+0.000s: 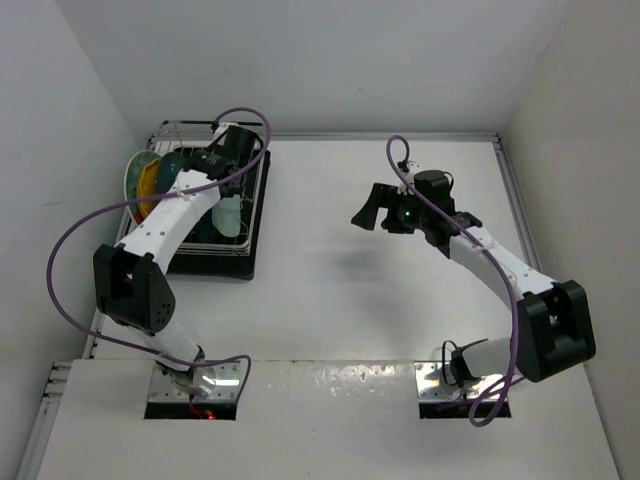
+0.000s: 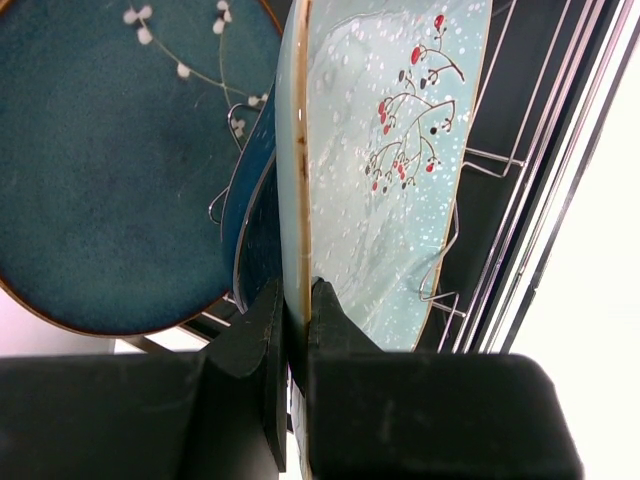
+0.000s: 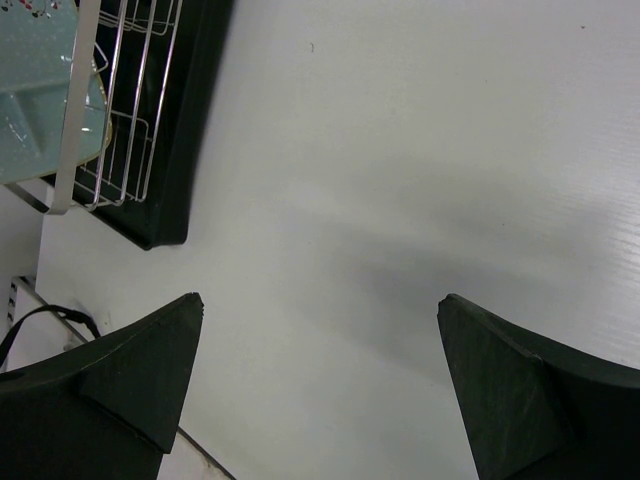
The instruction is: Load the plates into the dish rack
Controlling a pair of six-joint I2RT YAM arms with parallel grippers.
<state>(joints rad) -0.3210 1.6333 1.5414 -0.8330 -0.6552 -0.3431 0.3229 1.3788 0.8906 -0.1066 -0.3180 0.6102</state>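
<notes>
My left gripper (image 2: pixel 298 300) clamps the pale mint rectangular ceramic plate (image 2: pixel 390 200); I should settle it upright inside the silver wire dish rack (image 2: pixel 490 158).

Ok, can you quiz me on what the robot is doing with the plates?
1. True or false: the left end effector pinches the mint plate by its rim.
2. Which one hangs open above the bare table? A) the left one B) the right end effector
3. Fill in: the teal plate stands in the ____.
Key: 1 true; 2 B; 3 rack.
</notes>
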